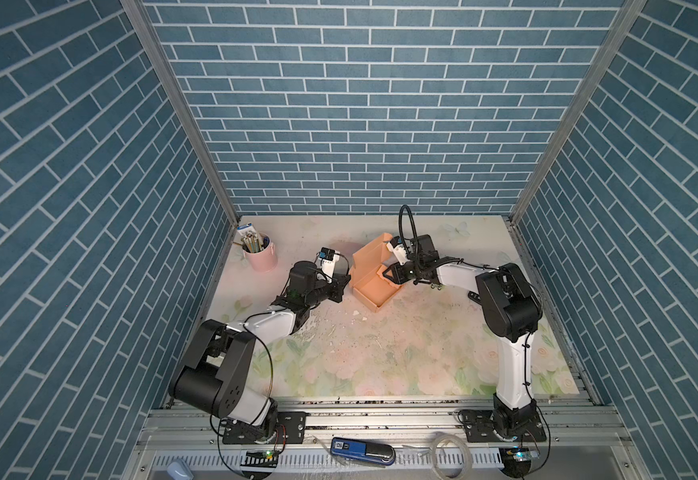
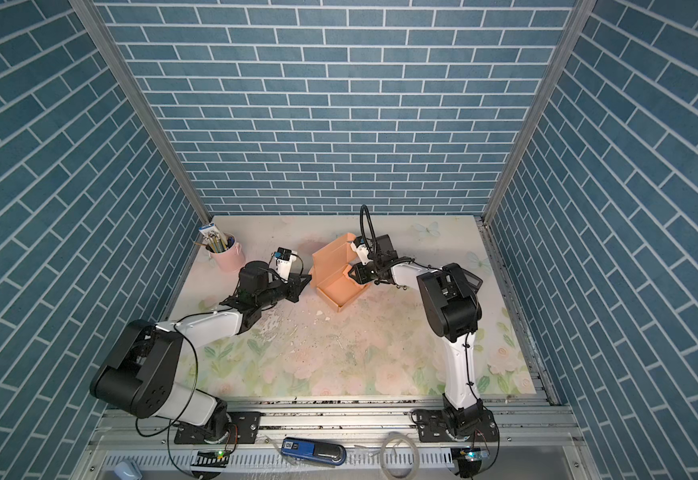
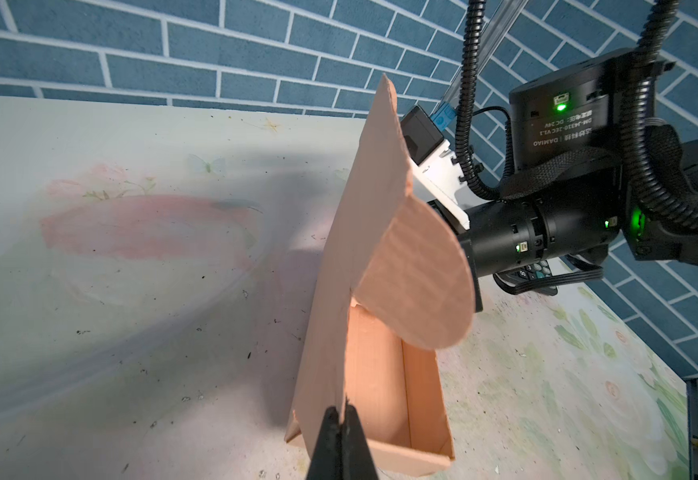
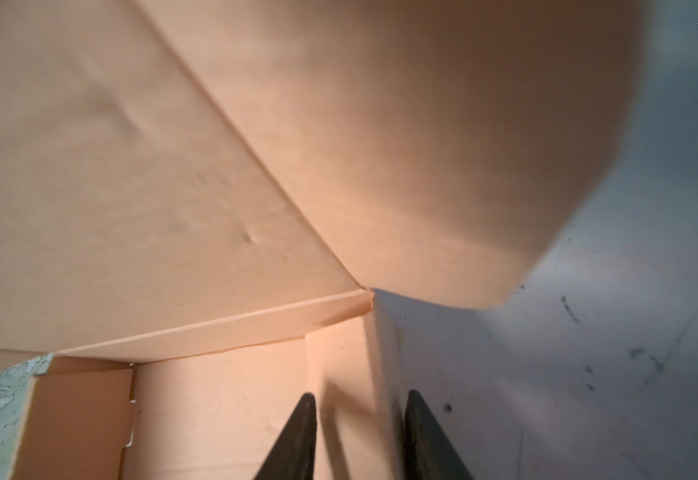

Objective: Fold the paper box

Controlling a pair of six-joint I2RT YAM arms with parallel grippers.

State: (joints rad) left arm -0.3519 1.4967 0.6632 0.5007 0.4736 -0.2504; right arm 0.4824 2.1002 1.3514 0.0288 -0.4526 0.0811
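Holding up the lid (image 3: 351, 249) of the paper box (image 1: 374, 286) toward the back edge of the bench (image 1: 380, 353), left gripper (image 3: 341, 432) clamped on it, I am straddling the side wall (image 4: 380, 374) with my right gripper (image 4: 360, 397), jaws apart; closing slowly is safest.

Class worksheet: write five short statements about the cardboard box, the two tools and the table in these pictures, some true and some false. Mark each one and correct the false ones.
1. The tan-orange cardboard box is open, with its lid standing up. True.
2. The left tool is open and clear of the box. False: it is shut on the lid's edge.
3. The right tool has one jaw on each side of a box wall. True.
4. The box rests on the metal rail in front. False: it rests on the flowered table.
5. A pink cup holding pencils stands on the table. True.
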